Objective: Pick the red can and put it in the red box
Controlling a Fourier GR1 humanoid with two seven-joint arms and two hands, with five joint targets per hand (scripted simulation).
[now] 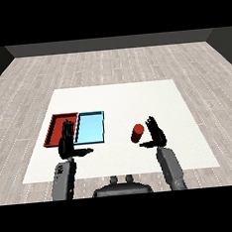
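Head view shows the red can (137, 133) upright on the desk (121, 95), just left of the right hand (156, 133), whose fingers are spread and hold nothing. That hand is nearer; the left hand (68, 142), also spread, hovers by the red tray (56, 124).

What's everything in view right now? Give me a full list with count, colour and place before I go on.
red can: one, red, on the table right of the trays, just left of the right hand, not held
red tray: one, red, on the table's left part, leftmost of the two trays
light blue tray: one, light blue, directly right of the red tray, side by side with it
table: one, white, on a grey plank floor
left hand: one, black on a grey forearm, fingers straight, over the near edge of the red tray
right hand: one, black on a grey forearm, open, beside the can
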